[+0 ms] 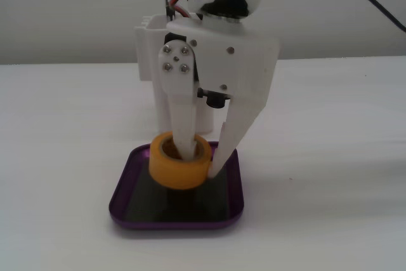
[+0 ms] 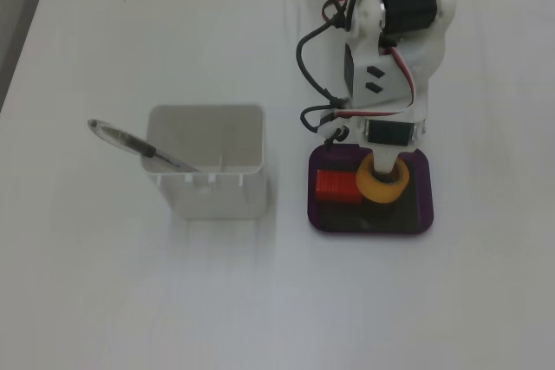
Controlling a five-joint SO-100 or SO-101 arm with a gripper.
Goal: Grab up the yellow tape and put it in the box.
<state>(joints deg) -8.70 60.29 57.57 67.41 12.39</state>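
The yellow tape point(image 1: 179, 163) is a yellow-orange ring held over the purple box point(image 1: 127, 204). My gripper point(image 1: 200, 162) is shut on the yellow tape, with one white finger down through the hollow core and the other against the outer wall. The tape hangs slightly tilted just above the box's dark floor; I cannot tell whether it touches. In the other fixed view the tape point(image 2: 382, 184) sits over the middle of the box point(image 2: 421, 214), under my gripper point(image 2: 387, 169).
A red cube point(image 2: 334, 185) lies in the left part of the box. A tall white container point(image 2: 208, 166) with a pen point(image 2: 139, 145) leaning in it stands to the left. It shows behind the arm in a fixed view point(image 1: 147, 49).
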